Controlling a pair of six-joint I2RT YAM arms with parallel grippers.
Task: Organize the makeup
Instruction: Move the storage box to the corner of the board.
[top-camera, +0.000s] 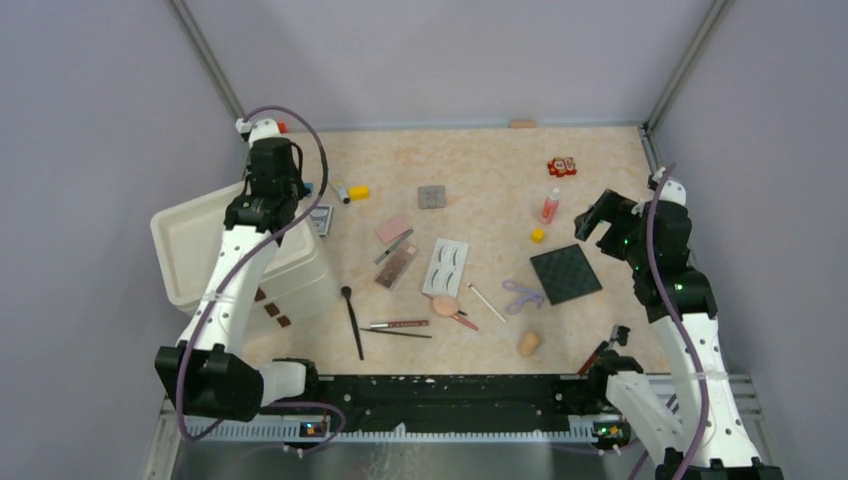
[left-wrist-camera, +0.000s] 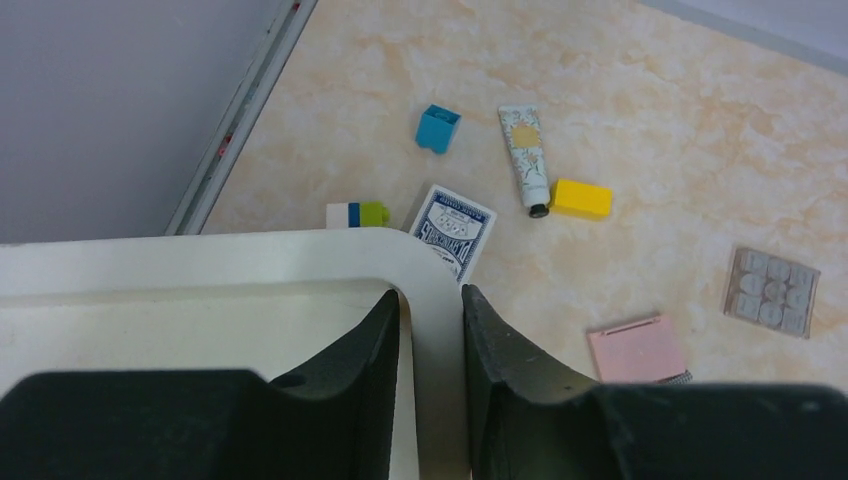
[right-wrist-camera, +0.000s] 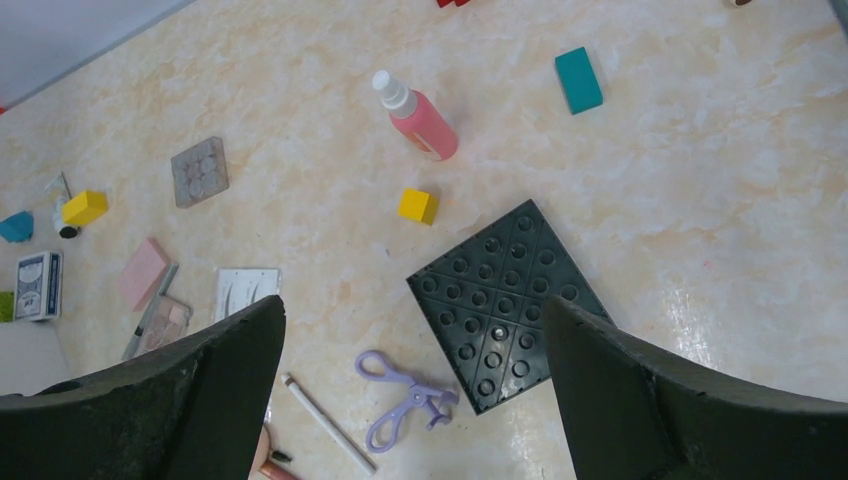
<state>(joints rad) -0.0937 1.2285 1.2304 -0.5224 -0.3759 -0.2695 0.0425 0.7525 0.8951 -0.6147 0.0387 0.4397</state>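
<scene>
The makeup lies scattered mid-table: pink compact (top-camera: 393, 229), brown eyeshadow palette (top-camera: 397, 266), white false-eyelash card (top-camera: 447, 266), black brush (top-camera: 352, 320), pencils (top-camera: 400, 325), peach puff (top-camera: 445, 303), peach sponge (top-camera: 529, 343) and purple curler (top-camera: 522, 294). My left gripper (top-camera: 262, 212) is shut on the rim of the white container (top-camera: 190, 240); its fingers straddle the rim (left-wrist-camera: 432, 330). My right gripper (right-wrist-camera: 412, 305) is open and empty, above the table over the purple curler (right-wrist-camera: 405, 395) and the black studded plate (right-wrist-camera: 500, 305).
A tube (left-wrist-camera: 526, 158), a yellow block (left-wrist-camera: 582, 198), a teal block (left-wrist-camera: 438, 128) and a patterned card box (left-wrist-camera: 453, 228) lie by the container's far corner. A pink spray bottle (right-wrist-camera: 420, 118), a small yellow block (right-wrist-camera: 417, 205) and a grey palette (top-camera: 432, 196) lie further back.
</scene>
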